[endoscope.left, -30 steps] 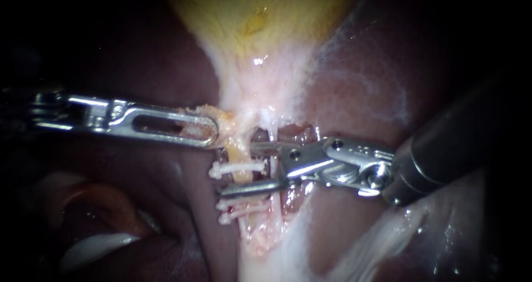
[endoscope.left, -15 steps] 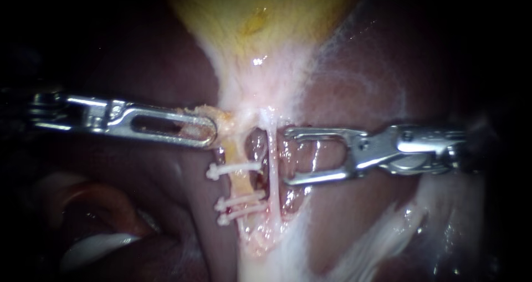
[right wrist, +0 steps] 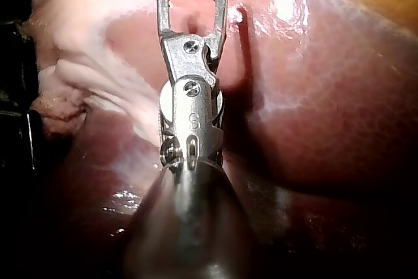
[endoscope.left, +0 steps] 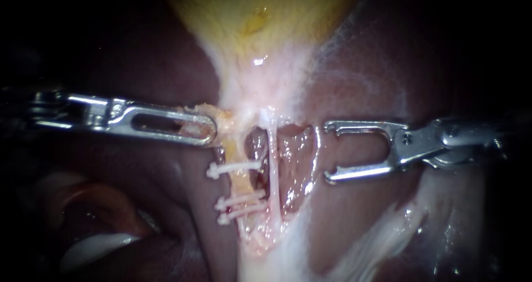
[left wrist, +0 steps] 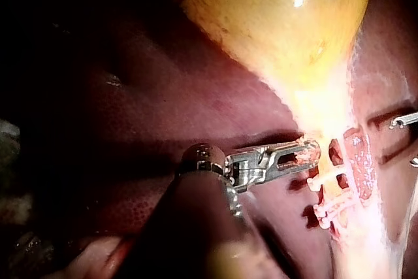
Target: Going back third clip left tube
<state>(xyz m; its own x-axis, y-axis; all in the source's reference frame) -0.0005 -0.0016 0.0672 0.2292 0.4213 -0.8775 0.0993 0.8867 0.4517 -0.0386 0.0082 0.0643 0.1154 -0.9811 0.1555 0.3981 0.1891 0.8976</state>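
Yellowish tissue [endoscope.left: 221,118] at the neck of the yellow gallbladder [endoscope.left: 260,27] is pinched between the slotted steel jaws of the left instrument [endoscope.left: 206,129] — apparently so that the pale left tube [endoscope.left: 239,178] is kept taut. Three white plastic clips [endoscope.left: 235,167] are seated across it. The hooked jaws of the right instrument [endoscope.left: 328,152] are held spread and empty — apart from the clips, over the dark red liver [endoscope.left: 360,215].

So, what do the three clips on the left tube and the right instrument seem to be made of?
The clips look like white plastic, probably matte: opaque, with no metallic glint. The right instrument looks like polished metal: silvery, with bright highlights along its edges.
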